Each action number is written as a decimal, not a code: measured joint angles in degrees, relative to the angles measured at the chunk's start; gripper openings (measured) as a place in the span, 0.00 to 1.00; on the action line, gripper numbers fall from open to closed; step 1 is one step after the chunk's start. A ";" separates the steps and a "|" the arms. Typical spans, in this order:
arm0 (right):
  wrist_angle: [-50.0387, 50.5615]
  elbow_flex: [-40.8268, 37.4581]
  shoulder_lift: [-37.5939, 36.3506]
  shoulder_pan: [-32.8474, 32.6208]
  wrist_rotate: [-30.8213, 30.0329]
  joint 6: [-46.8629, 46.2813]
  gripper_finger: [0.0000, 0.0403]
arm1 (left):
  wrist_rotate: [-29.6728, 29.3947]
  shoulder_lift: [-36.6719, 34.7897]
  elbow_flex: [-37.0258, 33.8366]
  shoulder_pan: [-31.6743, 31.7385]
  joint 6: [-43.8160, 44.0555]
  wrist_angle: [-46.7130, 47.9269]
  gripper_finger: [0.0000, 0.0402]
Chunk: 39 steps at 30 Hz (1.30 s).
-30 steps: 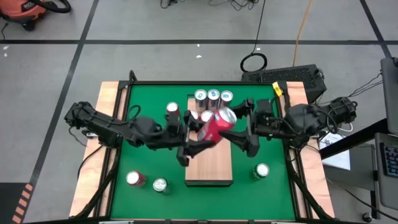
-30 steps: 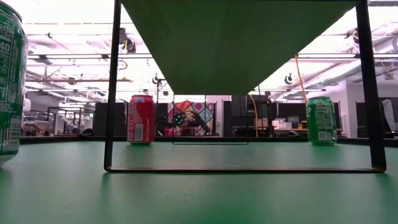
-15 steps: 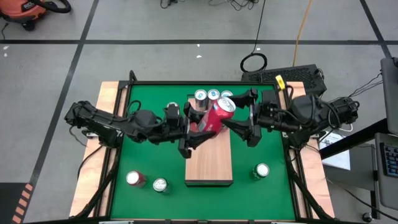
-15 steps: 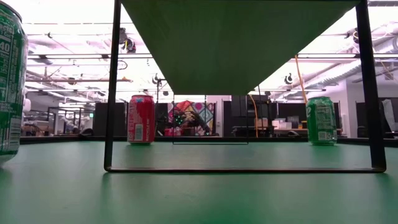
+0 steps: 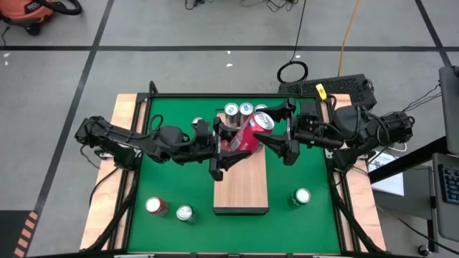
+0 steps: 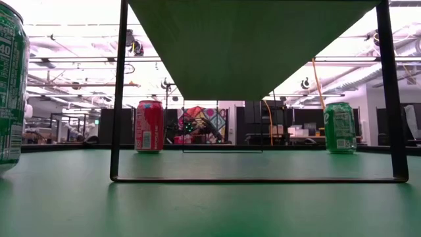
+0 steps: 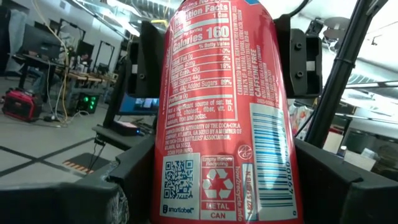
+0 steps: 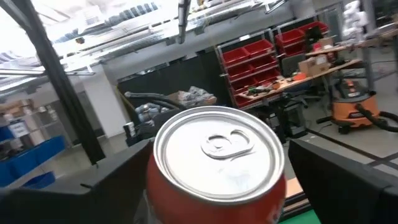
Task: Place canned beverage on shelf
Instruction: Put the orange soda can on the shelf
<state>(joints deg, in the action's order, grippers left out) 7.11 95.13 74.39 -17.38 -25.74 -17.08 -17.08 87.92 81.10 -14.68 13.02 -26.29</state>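
Over the middle of the green worktop [image 5: 165, 179] both arms meet above the far half of the shelf [image 5: 241, 188], and between them hangs a red can [image 5: 249, 134], tilted, its silver top leaning toward the right arm. The left pincer [image 5: 228, 143] has it clamped around the body; from that wrist the can fills the view with a dark finger [image 7: 146, 59] pressed to each side. The right pincer [image 5: 285, 136] faces the lid with its fingers spread wide on either side of the top, and I cannot see them touching the metal.

It looks like a handover in mid-air, or a steadying move, before the can goes down on the wood. Three cans [image 5: 244, 109] already stand in a row at the shelf's far end, just beyond the held one. Others wait on the worktop: a red one [image 5: 153, 206] and a green one [image 5: 185, 213] near the front left, another green one [image 5: 302, 196] front right.

The next move, I reckon, calls for the can to be brought upright and lowered onto bare wood by the red cans in front of that row, without knocking the standing cans.
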 joint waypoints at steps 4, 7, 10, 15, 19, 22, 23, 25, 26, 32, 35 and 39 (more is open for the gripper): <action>1.22 0.00 0.00 0.08 0.50 -0.44 0.83 | -0.02 0.02 0.00 -0.01 0.00 0.12 0.71; 1.32 0.00 0.00 0.08 0.63 -0.43 0.78 | -0.05 0.04 0.00 -0.01 0.09 0.44 0.71; 1.83 0.00 -0.08 0.06 0.79 -0.01 0.74 | -0.08 0.04 0.04 -0.02 -0.03 1.83 0.73; 5.28 -0.07 -0.97 0.04 0.84 -0.19 0.73 | -1.97 0.02 0.15 -0.06 0.01 5.03 0.82; 9.38 -0.17 -2.75 -0.21 0.38 -0.23 0.74 | -2.75 0.00 0.15 -0.36 1.27 6.19 0.91; 13.53 -0.15 -4.24 -0.85 0.32 0.19 0.74 | -2.61 -0.60 0.15 -1.37 1.67 7.80 0.95; 14.79 -0.15 -4.63 -1.10 0.25 0.62 0.74 | -2.61 -1.01 0.13 -1.70 1.75 8.63 0.96; 17.95 -0.09 -5.24 -1.83 0.36 0.80 0.74 | -3.22 -2.15 0.15 -2.10 3.03 10.85 0.96; 19.94 -0.09 -5.44 -2.12 0.35 0.48 0.74 | -3.73 -2.81 0.15 -2.23 3.96 12.35 0.96; 27.98 -0.62 -5.93 -2.62 0.43 -4.34 0.74 | -6.30 -7.70 0.15 -2.40 7.90 22.64 0.97; 28.19 -3.81 -6.27 -2.74 0.55 -4.28 0.74 | -7.46 -10.20 0.15 -2.45 9.17 27.16 0.97; 24.24 -10.14 -6.95 -2.63 0.48 -3.58 0.74 | -8.07 -11.90 0.11 -2.67 9.18 29.70 0.97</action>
<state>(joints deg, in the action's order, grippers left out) 31.35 84.99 67.44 -20.01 -25.26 -20.67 -25.15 76.02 81.21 -17.35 22.20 3.42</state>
